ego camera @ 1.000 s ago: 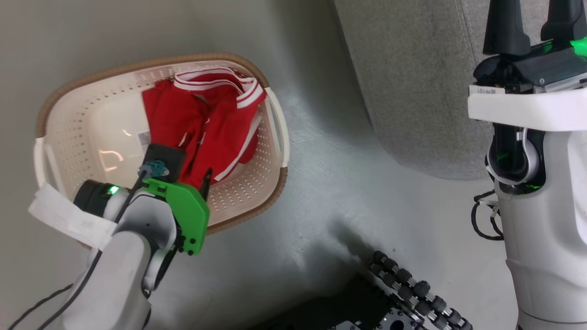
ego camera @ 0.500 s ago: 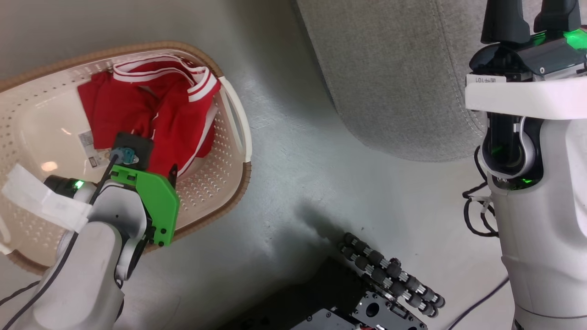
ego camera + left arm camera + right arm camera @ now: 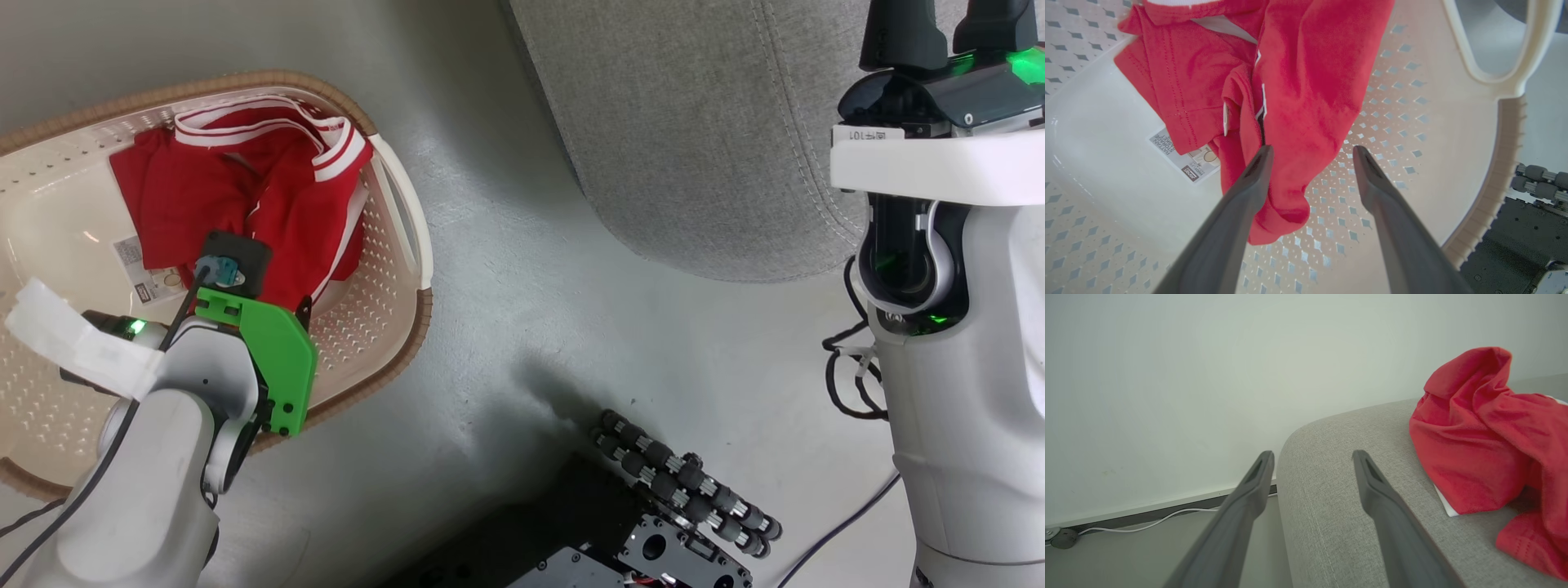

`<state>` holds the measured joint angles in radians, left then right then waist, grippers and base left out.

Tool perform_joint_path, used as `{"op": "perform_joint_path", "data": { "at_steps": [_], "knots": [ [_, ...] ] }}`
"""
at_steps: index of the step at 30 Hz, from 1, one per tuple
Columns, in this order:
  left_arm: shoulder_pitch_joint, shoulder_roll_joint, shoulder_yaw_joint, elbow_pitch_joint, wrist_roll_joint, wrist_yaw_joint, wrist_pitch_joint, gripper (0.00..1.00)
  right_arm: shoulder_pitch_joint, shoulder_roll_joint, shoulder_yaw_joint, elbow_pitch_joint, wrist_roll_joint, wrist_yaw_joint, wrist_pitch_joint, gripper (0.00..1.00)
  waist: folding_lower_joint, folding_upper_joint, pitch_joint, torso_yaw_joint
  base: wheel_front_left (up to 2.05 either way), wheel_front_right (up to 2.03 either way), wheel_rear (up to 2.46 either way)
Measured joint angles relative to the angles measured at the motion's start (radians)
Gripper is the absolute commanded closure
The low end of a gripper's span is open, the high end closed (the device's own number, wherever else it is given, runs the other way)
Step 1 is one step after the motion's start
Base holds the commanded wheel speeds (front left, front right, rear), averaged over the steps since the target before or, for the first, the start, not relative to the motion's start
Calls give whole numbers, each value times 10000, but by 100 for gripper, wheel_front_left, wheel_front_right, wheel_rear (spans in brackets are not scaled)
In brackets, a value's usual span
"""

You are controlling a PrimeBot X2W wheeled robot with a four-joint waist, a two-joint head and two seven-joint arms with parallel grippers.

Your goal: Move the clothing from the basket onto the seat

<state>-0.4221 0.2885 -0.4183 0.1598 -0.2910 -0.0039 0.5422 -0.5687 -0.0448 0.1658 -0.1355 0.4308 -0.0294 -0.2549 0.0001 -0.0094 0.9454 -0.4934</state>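
Note:
Red clothing [image 3: 245, 188] with white stripes lies bunched in the cream basket [image 3: 384, 327], against its right side. My left gripper [image 3: 1312, 151] hangs open inside the basket, just above the lower end of the clothing [image 3: 1290, 81]. One of its fingers overlaps the fabric and the other is over the perforated wall [image 3: 1412, 122]; nothing is gripped. My right gripper [image 3: 1312, 455] stands open over the rounded edge of the grey seat [image 3: 1351, 477], holding nothing. Another red garment [image 3: 1486, 445] lies crumpled on the seat. In the head view the seat [image 3: 694, 139] is at the upper right of the basket.
Grey floor [image 3: 531, 286] separates the basket from the seat. My dark base with its rollers [image 3: 686, 490] sits at the bottom. A white cable [image 3: 1167, 516] runs along the foot of the pale wall [image 3: 1208, 375] beside the seat.
The head camera has turned, so basket and seat sit further left in the picture. My left gripper has moved a little lower over the clothing. Both grippers stay open.

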Motion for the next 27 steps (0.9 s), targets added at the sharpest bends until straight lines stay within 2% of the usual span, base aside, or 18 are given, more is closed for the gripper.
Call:
{"op": "perform_joint_path", "data": {
  "at_steps": [24, 25, 27],
  "knots": [
    [-553, 61, -167, 1014, 104, -138, 6, 0, -1, 6, -148, 58, -176, 44, 0, 0, -1, 0, 230, 93, 0, 0, 0],
    [-563, 56, -171, 1070, 104, -138, -33, 16, -1, 6, -155, 63, -186, 61, 0, 0, -1, 0, 235, 99, 0, 0, 0],
    [-624, 42, -176, 1179, 128, -138, -81, 90, -1, 8, -163, 69, -186, 105, 0, 0, -1, 0, 245, 113, 0, 0, 0]
  ]
}}
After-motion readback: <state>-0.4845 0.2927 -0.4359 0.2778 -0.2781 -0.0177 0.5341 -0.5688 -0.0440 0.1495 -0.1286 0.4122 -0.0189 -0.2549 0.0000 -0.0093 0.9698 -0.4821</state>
